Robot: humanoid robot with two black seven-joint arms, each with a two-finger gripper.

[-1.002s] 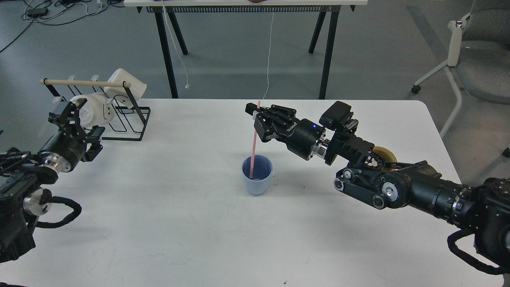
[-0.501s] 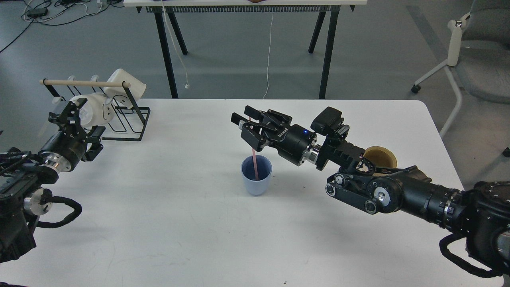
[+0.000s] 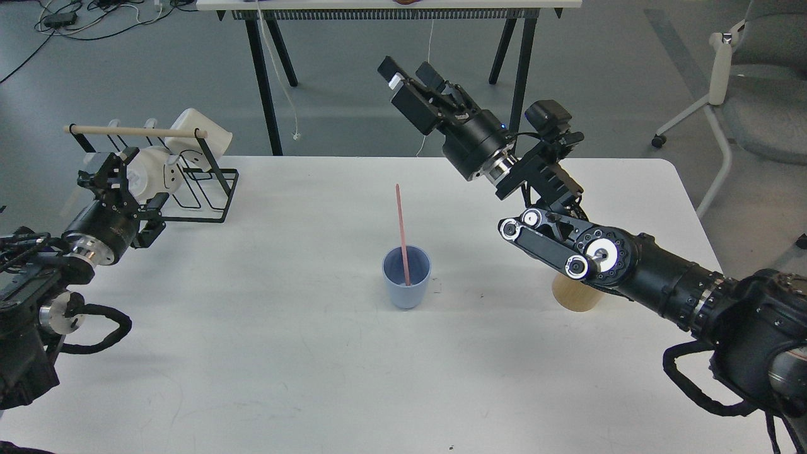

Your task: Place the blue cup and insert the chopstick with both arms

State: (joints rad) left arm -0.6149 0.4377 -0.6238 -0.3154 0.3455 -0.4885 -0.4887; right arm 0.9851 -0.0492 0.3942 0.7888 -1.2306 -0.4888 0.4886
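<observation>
The pale-blue cup (image 3: 406, 277) stands upright at the middle of the white table (image 3: 284, 353). The pink chopstick (image 3: 401, 221) stands in it, leaning slightly left, with nothing holding it. My right gripper (image 3: 408, 68) is open and empty, raised high above the cup. My left gripper (image 3: 107, 169) is at the far left, near the black rack, empty, with its fingers apart.
A black wire rack (image 3: 189, 183) with a pale wooden rod (image 3: 135, 132) and white mugs (image 3: 151, 173) stands at the back left. A tan wooden cylinder (image 3: 574, 299) stands right of the cup, partly behind my right arm. A chair (image 3: 750, 94) is off the table's right.
My right gripper let go of the chopstick, which now rests in the cup, and rose up. The left arm barely moved.
</observation>
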